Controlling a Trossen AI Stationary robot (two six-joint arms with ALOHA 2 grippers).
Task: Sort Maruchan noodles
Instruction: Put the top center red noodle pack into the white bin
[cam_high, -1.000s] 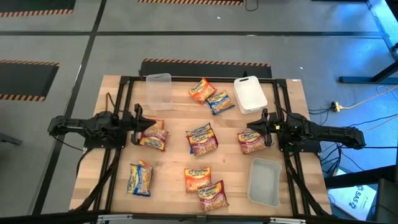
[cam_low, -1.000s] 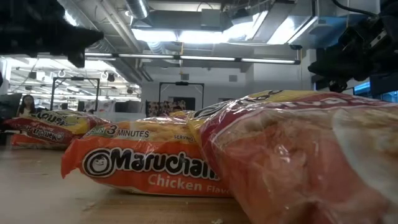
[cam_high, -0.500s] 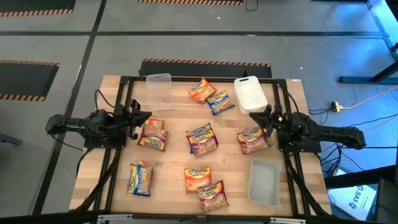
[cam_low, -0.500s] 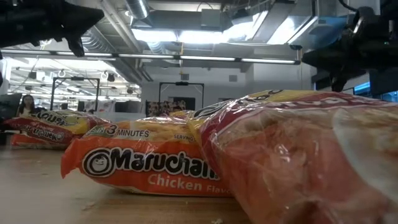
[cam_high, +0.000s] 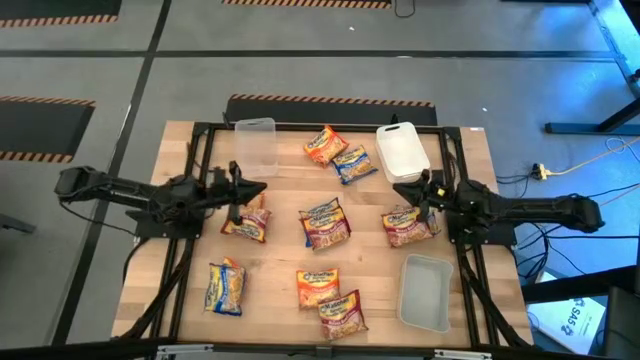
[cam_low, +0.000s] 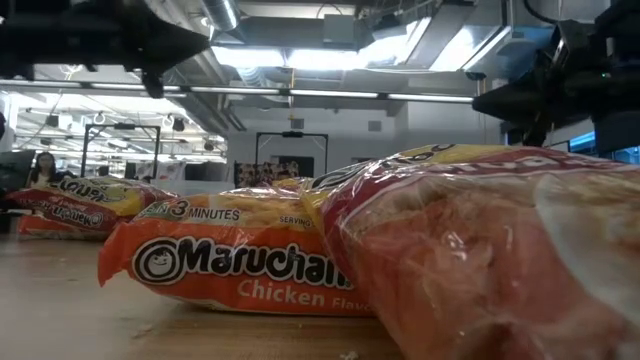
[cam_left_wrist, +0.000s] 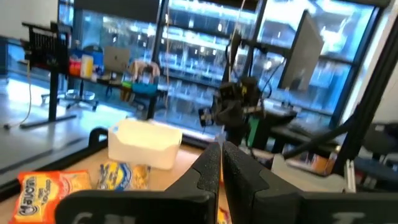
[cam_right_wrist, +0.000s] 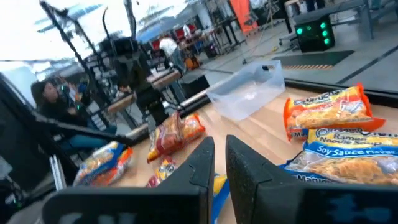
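High view: the Maruchan noodles (cam_high: 324, 223) lie scattered across a pale wooden table (cam_high: 160, 260) — flat, crinkled plastic packets in orange, blue-and-yellow and maroon. Taking the table's middle as the clock centre, a stacked pair sits at the centre, two more at 12 o'clock, two at 9 (cam_high: 247, 216), two at 3 (cam_high: 406, 226), two at 8 and two at 6 o'clock.

In the low view the nearest orange packet (cam_low: 232, 262) reads "Maruchan", "Chicken Flavor" and "3 MINUTES"; a glossy red packet (cam_low: 480, 255) fills the foreground and blocks much of the table behind it. From the right wrist view, a blue packet (cam_right_wrist: 344, 153) shows the words "Ramen Noodle Soup" and "Soy Sauce Flavor".

The left gripper (cam_high: 256, 188) hangs over the 9 o'clock packets, fingers pressed together and holding nothing. The right gripper (cam_high: 404, 189) hovers at the upper edge of the 3 o'clock packets, its fingers a narrow slit apart, also empty.

Three rectangular plastic tubs ring the packets: a clear one (cam_high: 256, 147) at 11 o'clock, a white one (cam_high: 402, 152) at 1 and another clear one (cam_high: 425, 292) at 4 o'clock. A black metal frame (cam_high: 320, 126) edges the table.
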